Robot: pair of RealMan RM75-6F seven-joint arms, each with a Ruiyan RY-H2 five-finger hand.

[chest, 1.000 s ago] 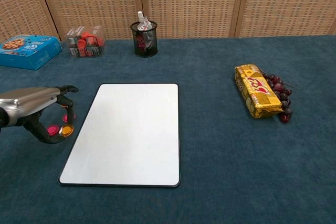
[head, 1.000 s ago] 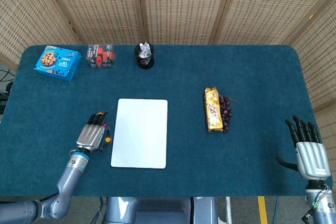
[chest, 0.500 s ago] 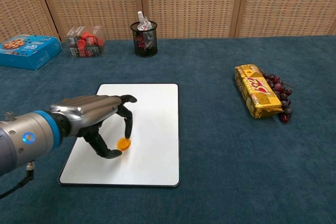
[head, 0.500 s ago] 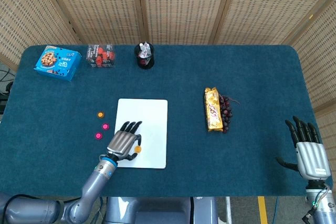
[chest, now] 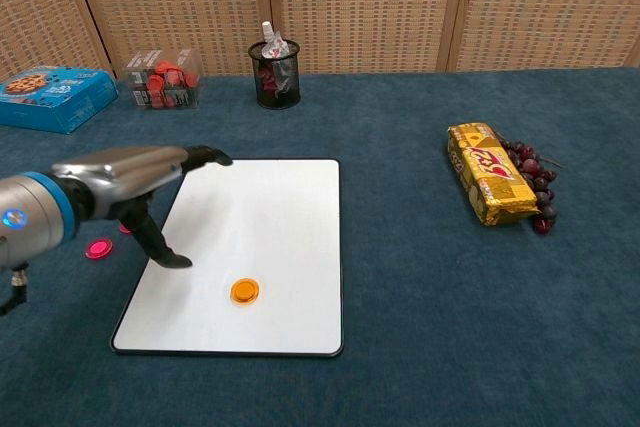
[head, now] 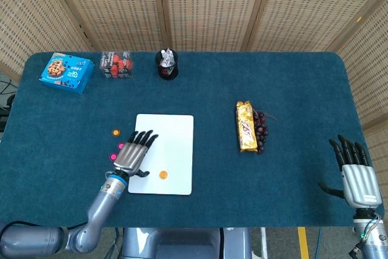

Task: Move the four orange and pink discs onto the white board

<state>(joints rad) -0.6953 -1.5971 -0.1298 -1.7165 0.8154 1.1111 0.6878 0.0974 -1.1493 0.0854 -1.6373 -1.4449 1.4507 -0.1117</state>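
left hand [head: 134, 154] spread wide, holding nothing, over the white board's [head: 173, 134] left edge; orange disc [head: 162, 174] lies apart.

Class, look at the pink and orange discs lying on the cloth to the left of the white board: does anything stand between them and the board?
Only the left hand itself hovers there. One orange disc already lies on the white board; the orange disc and pink discs have bare cloth beside the board's left edge.
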